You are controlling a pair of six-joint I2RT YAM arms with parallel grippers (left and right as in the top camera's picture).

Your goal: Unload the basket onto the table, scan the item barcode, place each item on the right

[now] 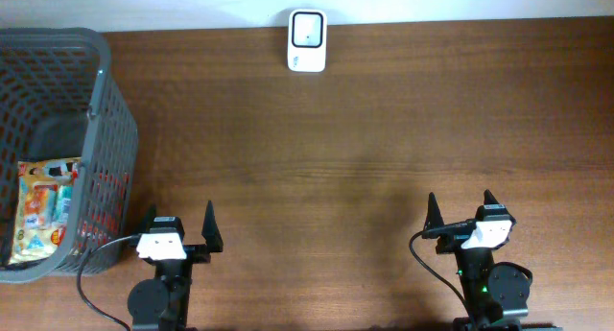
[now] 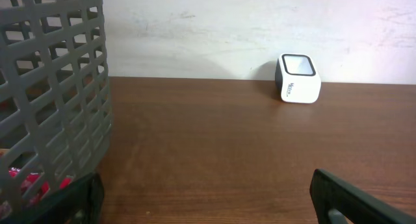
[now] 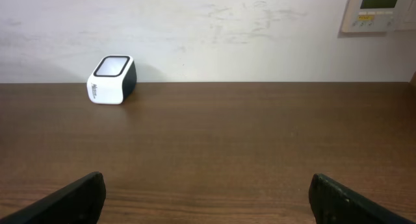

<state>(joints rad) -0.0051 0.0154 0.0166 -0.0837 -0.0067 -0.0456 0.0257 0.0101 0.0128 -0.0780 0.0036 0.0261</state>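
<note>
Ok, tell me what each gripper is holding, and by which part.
Nothing is held. The left gripper and right gripper both stand open and empty; the snack packet lies in the basket.

Scanner (image 3: 112, 80) near middle on table (image 3: 247, 133) by wall (image 3: 227, 36); R tool (image 3: 207, 185) fingers spread wide
</note>
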